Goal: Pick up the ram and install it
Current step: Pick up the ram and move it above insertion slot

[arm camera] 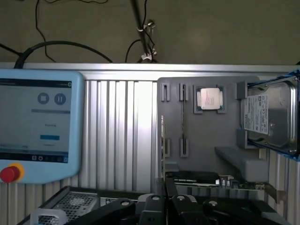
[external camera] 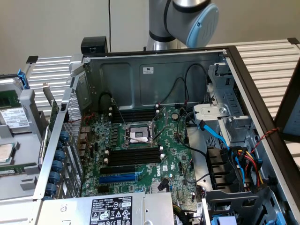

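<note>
Hovering over tray (arm camera: 206,140) w/ end effector (arm camera: 166,201) pressed together, arm (external camera: 187,16) beyond PC case (external camera: 140,70)

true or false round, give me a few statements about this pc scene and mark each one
1. The computer case is shut with its side panel on. False: it lies open, and the motherboard is in plain sight.
2. The black memory slots next to the blue slot hold no stick. True.
3. A hard drive sits in the grey tray. True.
4. The round button on the control tablet is green. False: it is red.
</note>
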Tool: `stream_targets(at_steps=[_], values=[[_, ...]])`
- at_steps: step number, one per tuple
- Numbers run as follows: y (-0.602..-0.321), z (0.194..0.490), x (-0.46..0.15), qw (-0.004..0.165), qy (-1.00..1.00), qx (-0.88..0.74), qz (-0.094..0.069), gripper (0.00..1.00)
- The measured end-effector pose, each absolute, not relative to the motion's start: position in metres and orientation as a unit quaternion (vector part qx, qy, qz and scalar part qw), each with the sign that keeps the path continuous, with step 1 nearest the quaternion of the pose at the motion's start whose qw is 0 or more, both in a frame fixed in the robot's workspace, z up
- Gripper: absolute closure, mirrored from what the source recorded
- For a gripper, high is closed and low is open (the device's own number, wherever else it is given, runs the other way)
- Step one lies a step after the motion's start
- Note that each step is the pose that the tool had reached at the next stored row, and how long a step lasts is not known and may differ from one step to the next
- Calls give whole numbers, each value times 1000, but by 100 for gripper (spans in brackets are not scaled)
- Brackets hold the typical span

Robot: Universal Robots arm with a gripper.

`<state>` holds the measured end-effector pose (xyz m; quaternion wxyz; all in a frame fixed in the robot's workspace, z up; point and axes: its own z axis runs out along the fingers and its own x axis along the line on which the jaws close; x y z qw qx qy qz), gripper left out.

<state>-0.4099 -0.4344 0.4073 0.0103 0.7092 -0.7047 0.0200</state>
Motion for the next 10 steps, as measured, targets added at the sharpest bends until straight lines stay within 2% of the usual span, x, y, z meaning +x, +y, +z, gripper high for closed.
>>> stream_targets(at_steps=[10], values=[[-433, 408, -379, 10, -705, 709, 20, 88]])
